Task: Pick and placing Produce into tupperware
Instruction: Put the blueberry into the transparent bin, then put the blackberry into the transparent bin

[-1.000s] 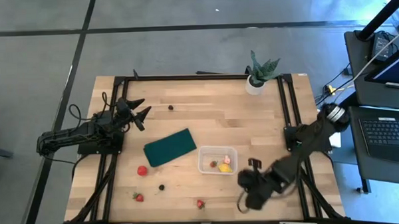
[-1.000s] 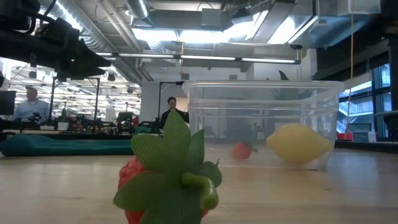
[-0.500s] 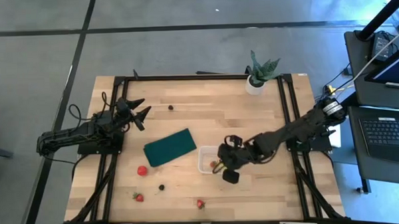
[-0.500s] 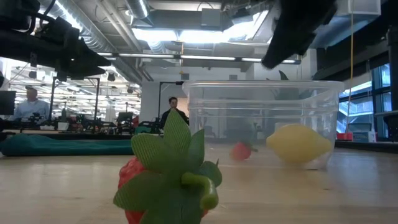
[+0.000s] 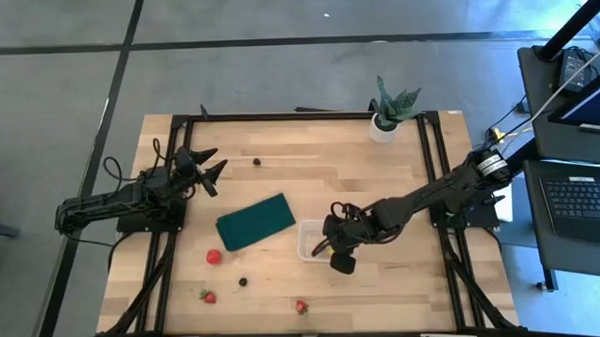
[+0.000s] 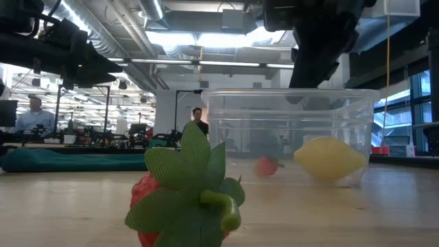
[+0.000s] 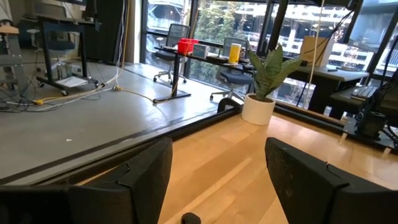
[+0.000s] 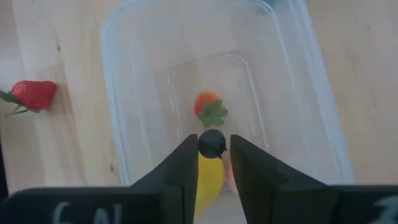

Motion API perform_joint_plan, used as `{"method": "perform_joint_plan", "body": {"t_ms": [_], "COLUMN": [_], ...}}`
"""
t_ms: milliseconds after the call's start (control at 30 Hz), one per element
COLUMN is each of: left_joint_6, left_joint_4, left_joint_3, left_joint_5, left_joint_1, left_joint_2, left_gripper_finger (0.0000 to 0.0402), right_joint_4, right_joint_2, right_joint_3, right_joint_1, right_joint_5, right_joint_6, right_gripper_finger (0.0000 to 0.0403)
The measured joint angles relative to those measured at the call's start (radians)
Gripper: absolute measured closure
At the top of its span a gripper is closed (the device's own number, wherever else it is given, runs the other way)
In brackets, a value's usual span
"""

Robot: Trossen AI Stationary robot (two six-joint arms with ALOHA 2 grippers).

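Note:
The clear tupperware (image 8: 112, 93) stands near the table's middle (image 5: 305, 240), holding a yellow lemon-like fruit (image 6: 329, 159) and a small strawberry (image 8: 208, 106). Above it, my right gripper (image 8: 212, 149) is shut on a small dark berry (image 8: 212, 143). On the table lie a red round fruit (image 5: 214, 257), two strawberries (image 5: 207, 296) (image 5: 301, 307) and two dark berries (image 5: 243, 282) (image 5: 257, 161). My left gripper (image 5: 208, 167) waits open and level at the far left. My right gripper pinches the dark berry (image 8: 212, 143) by its two sides, at the free ends of its two fingers (image 8: 186, 155). The fingers slant down from the table's right. The berry hangs clear above the inside of the tupperware, over the lemon-like fruit.
A dark green flat pad (image 5: 256, 221) lies just left of the tupperware. A potted plant (image 5: 391, 110) stands at the far right. Black frame rails (image 5: 429, 154) run along the table's sides. In the low view a strawberry (image 6: 185, 199) lies close to the camera.
My right gripper has swung from the table's near right toward the left and a little farther back. It now stands over the tupperware, and has slowed over the last half second. The produce on the table has stayed where it was.

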Motion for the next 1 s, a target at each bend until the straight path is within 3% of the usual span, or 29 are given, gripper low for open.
{"method": "perform_joint_plan", "body": {"t_ms": [267, 567, 700, 800, 1000], "left_joint_6": [0.0, 0.0, -0.023, -0.05, -0.048], "left_joint_4": [0.001, 0.002, 0.002, 0.011, 0.009], "left_joint_3": [0.0, 0.0, 0.0, 0.0, 0.0], "left_joint_5": [0.0, 0.0, 0.0, 0.0, 0.0], "left_joint_1": [0.0, 0.0, 0.0, 0.0, 0.0], "left_joint_2": [0.0, 0.0, 0.0, 0.0, 0.0], "left_gripper_finger": [0.0152, 0.0152, 0.0152, 0.0152, 0.0152], "right_joint_4": [0.003, 0.006, -0.073, -0.116, -0.104], "right_joint_2": [0.0, 0.0, 0.0, -0.02, -0.136], "right_joint_3": [0.0, 0.0, 0.061, 0.157, 0.314], "right_joint_1": [0.0, -0.024, -0.055, -0.078, -0.093], "right_joint_5": [0.0, -0.035, -0.034, 0.053, 0.361], "right_joint_6": [-0.013, -0.024, -0.029, -0.077, -0.343], "right_gripper_finger": [0.0265, 0.015, 0.0118, 0.011, 0.0113]}}
